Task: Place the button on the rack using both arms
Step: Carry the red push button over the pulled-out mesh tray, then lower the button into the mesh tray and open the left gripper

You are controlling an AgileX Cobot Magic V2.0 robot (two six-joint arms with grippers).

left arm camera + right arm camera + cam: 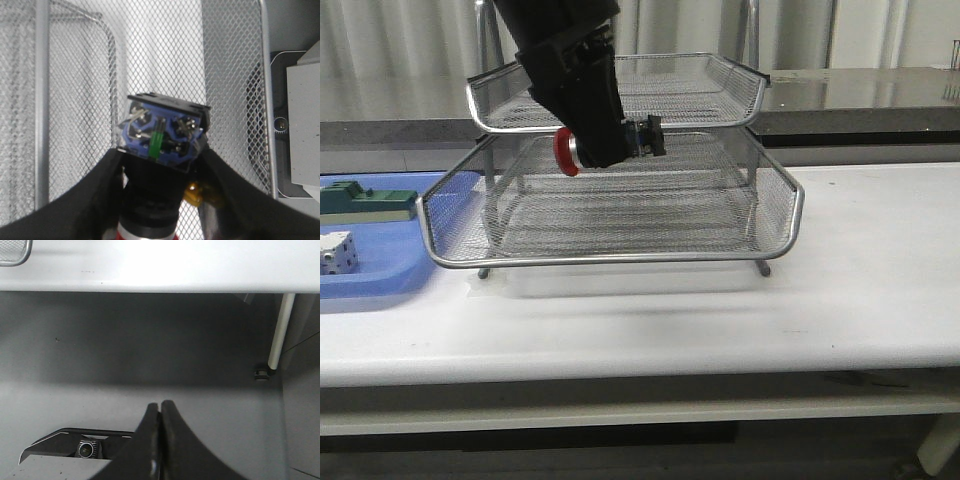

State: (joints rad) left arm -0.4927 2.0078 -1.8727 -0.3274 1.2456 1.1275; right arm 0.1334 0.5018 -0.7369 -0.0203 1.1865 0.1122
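Button (610, 147) lengthwise level, red head leftward

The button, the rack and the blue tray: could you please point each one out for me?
button (563, 152), front view, on its red head.
rack (620, 258), front view, on the front rim of the pulled-out tray.
blue tray (375, 280), front view, on its near edge.

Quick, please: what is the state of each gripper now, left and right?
Left gripper: closed on the button, above the rack.
Right gripper: closed, holding nothing.
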